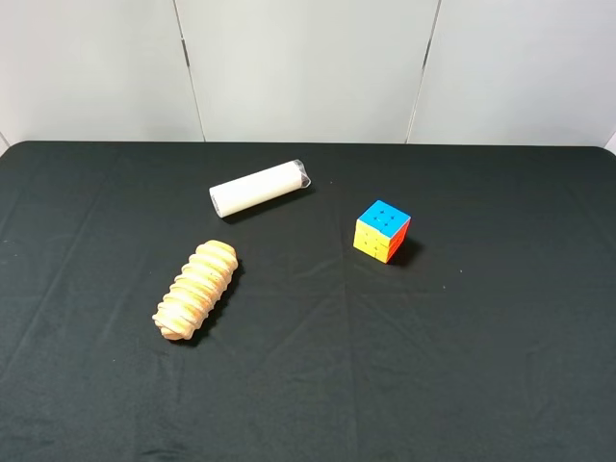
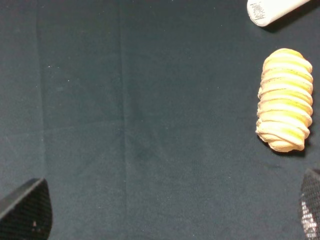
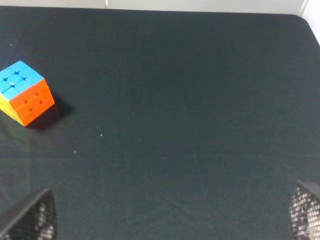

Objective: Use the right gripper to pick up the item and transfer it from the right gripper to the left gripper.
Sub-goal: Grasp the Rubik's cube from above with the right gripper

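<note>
The puzzle cube [image 1: 382, 231] sits on the black table right of centre, blue face up, with yellow and orange sides showing. It also shows in the right wrist view [image 3: 24, 93], far off to one side of the fingers. My right gripper [image 3: 172, 217] is open and empty, with only its two fingertips [image 3: 31, 217] showing above bare cloth. My left gripper [image 2: 170, 212] is open and empty, its fingertips [image 2: 27, 212] wide apart over bare cloth. Neither gripper shows in the high view.
A white cylinder [image 1: 260, 188] lies at the back, left of the cube, and a ridged tan bread-like roll [image 1: 196, 289] lies at the left; both show in the left wrist view [image 2: 285, 99]. A black cloth [image 1: 462, 366] covers the table.
</note>
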### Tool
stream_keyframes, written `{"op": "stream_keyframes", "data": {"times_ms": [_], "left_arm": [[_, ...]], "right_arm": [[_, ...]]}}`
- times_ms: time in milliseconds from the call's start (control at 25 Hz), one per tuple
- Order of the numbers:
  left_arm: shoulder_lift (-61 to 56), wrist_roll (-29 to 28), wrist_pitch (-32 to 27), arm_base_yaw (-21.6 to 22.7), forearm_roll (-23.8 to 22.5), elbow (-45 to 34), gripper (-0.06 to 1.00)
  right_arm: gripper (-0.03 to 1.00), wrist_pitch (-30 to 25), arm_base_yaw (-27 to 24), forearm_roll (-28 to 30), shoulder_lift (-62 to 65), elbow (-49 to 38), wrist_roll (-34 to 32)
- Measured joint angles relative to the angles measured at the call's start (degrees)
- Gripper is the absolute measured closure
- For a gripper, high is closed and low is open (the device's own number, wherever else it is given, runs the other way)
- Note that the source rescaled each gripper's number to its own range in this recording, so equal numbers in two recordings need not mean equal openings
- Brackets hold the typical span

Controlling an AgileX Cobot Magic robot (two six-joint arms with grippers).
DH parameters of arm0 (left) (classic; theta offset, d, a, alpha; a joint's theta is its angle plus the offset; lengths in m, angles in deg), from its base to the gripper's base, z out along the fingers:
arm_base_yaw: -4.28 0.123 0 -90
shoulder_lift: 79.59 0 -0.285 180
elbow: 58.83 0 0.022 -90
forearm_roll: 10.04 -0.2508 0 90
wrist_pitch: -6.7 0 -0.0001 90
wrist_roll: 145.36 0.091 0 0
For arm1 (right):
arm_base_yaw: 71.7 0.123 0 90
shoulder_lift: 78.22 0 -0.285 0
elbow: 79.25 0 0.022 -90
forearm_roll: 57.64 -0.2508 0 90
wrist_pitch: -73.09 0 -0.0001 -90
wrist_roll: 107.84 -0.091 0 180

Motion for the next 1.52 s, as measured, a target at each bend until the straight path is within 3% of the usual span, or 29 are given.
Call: {"op": "stream_keyframes", "data": {"times_ms": [920, 1200, 1400, 1520], "left_arm": [[0.0, 0.0, 0.0, 0.0, 0.0, 0.0, -0.01], [0.0, 0.0, 0.0, 0.0, 0.0, 0.0, -0.01], [0.0, 0.0, 0.0, 0.0, 0.0, 0.0, -0.01], [0.0, 0.0, 0.0, 0.0, 0.0, 0.0, -0.01]], "right_arm": [[-0.03, 0.0, 0.0, 0.0, -1.4, 0.3, 0.0], [-0.03, 4.4, 0.0, 0.0, -16.7, 8.5, 1.4], [-0.03, 6.1, 0.0, -1.1, -30.0, 16.0, 8.1], [-0.03, 6.1, 0.0, -4.9, -37.9, 20.5, 13.9]]}}
